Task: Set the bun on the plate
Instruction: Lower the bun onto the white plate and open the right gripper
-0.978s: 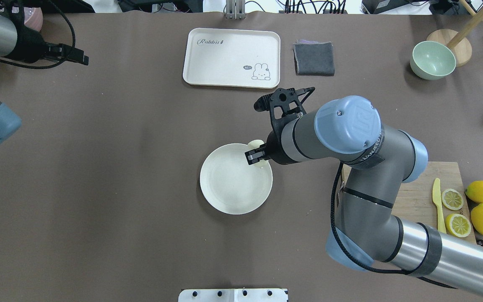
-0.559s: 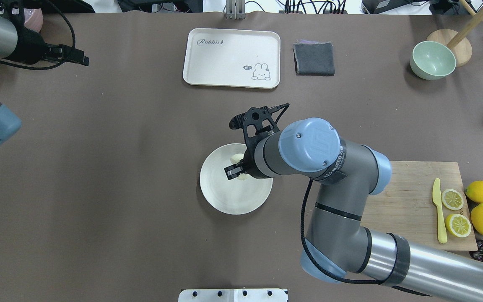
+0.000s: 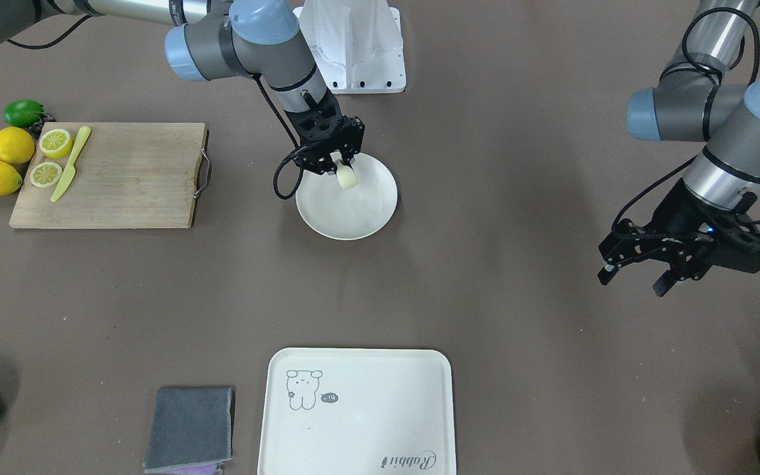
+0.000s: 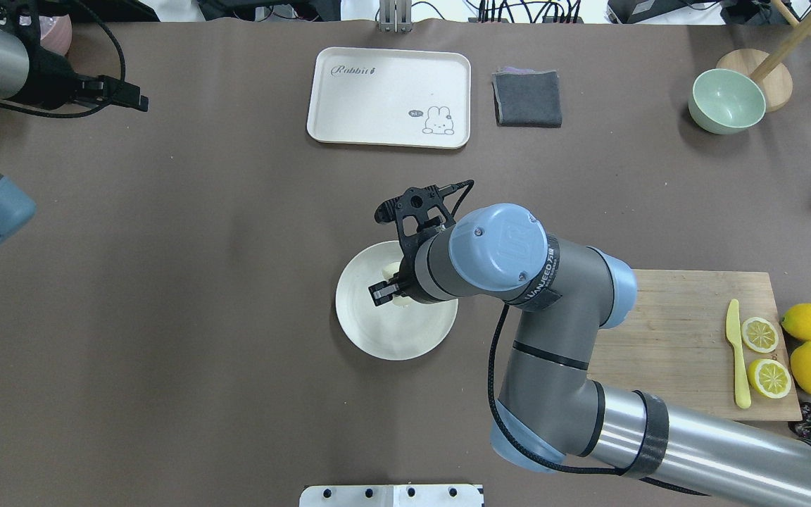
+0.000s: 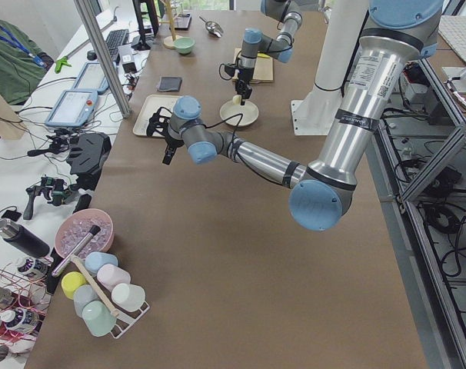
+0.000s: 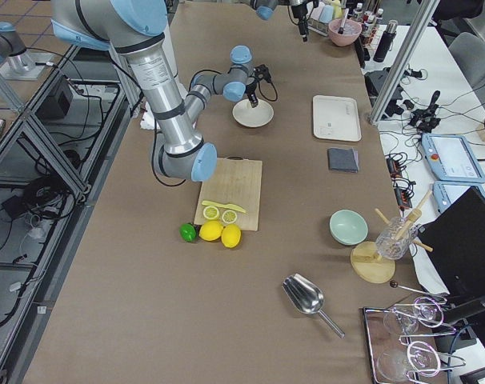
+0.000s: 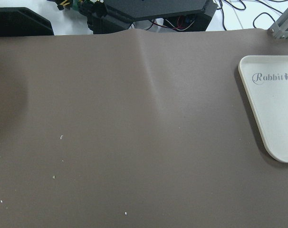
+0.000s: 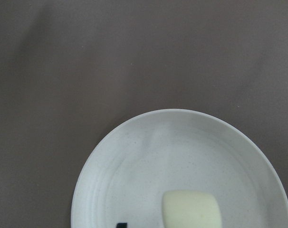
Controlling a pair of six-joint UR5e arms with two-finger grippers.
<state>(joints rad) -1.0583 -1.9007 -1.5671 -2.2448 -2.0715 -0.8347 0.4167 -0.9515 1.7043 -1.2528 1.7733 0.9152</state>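
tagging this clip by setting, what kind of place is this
Most likely a robotics lab: a left arm and right arm at a table, an aluminium post, and a side bench with tablets.

bun over plate | tray beyond plate | cloth right of tray
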